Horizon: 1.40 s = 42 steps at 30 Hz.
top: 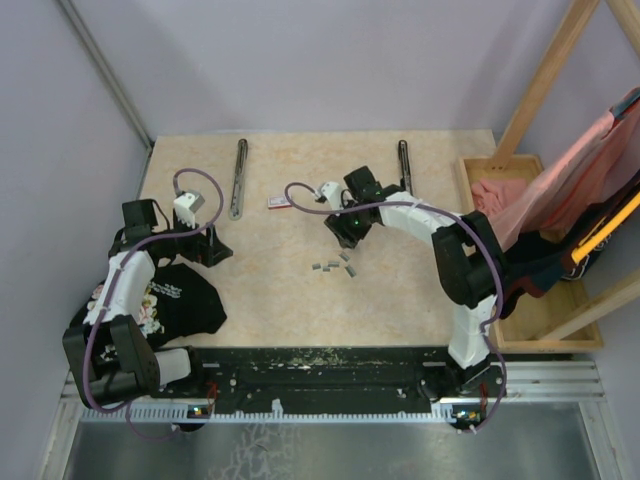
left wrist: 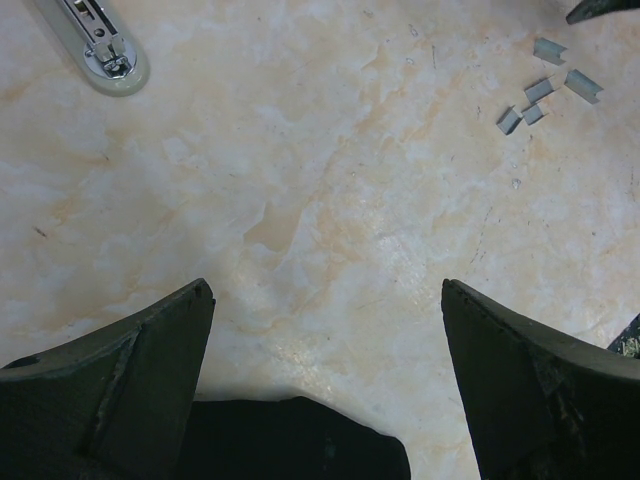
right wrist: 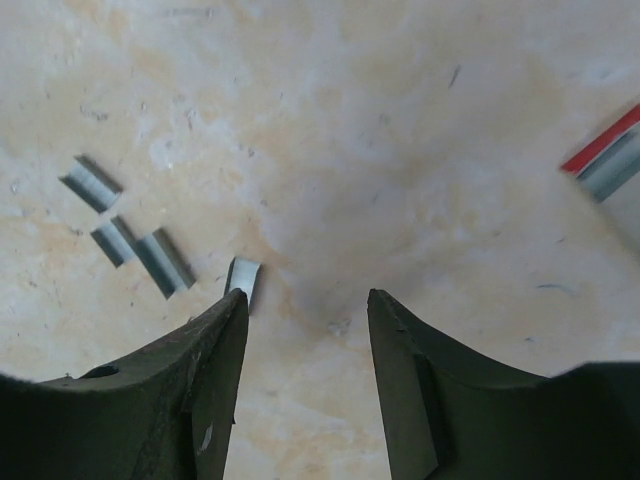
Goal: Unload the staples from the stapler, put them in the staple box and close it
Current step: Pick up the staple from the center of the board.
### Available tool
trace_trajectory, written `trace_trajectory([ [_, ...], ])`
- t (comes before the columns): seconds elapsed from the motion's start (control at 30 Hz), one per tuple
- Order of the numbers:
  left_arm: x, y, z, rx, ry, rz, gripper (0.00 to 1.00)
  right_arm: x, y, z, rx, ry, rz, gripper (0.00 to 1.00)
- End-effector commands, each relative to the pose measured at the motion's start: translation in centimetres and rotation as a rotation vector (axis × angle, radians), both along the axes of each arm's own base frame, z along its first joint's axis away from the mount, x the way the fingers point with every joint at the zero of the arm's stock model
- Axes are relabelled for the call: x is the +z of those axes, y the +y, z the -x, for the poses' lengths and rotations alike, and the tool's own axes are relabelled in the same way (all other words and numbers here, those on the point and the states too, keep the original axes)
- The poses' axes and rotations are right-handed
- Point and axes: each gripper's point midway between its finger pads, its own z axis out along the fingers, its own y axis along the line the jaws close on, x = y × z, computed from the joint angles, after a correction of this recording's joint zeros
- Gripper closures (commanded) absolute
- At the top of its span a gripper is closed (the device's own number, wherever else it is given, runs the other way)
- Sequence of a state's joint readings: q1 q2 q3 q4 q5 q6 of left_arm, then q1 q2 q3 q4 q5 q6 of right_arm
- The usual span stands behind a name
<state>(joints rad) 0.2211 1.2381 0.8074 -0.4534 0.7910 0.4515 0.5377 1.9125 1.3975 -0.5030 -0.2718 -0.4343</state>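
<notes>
At the near left, the left arm is folded back beside a black T-shirt (top: 185, 300), and the left gripper (left wrist: 325, 290) is held raised over the bare table (top: 270, 310), its jaws spread wide with nothing between them. From the near right, the right arm is reached forward and inward, elbow raised, and the right gripper (right wrist: 306, 297) is pointed down at the tabletop, its jaws parted over bare surface and nothing gripped. The staples (top: 335, 265) are scattered loose mid-table, one lying just beside a right fingertip, with open room left between them and the left gripper. Farther off, a red-and-white box (top: 278, 201) is seen, then the left-hand stapler (top: 238, 178) and right-hand stapler (top: 403, 165), laid open lengthwise near the far edge. The right edge is bounded by a wooden tray (top: 560, 340).
</notes>
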Motion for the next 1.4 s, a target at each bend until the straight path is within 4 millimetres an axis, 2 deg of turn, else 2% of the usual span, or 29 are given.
trace_trajectory([
  [0.0, 1.4, 0.0, -0.5, -0.021, -0.049, 0.002, 0.0, 1.1, 0.1, 2.1, -0.008, 0.022, -0.028, 0.48],
  [0.2, 1.5, 0.1, -0.5, -0.02, -0.048, 0.003, 0.0, 0.1, 0.0, 2.8, -0.027, 0.041, -0.02, 0.47],
  [0.37, 1.6, 0.1, -0.4, -0.017, -0.051, 0.003, 0.0, -0.6, -0.1, 2.7, -0.034, 0.044, -0.013, 0.48],
  [0.8, 1.6, 0.2, -0.4, -0.019, -0.051, 0.009, 0.0, -1.0, 0.2, 1.9, -0.04, 0.038, -0.007, 0.61],
  [1.37, 1.5, 0.2, -0.4, -0.017, -0.049, 0.012, 0.0, -2.3, 0.7, 2.4, -0.029, 0.072, 0.014, 0.65],
])
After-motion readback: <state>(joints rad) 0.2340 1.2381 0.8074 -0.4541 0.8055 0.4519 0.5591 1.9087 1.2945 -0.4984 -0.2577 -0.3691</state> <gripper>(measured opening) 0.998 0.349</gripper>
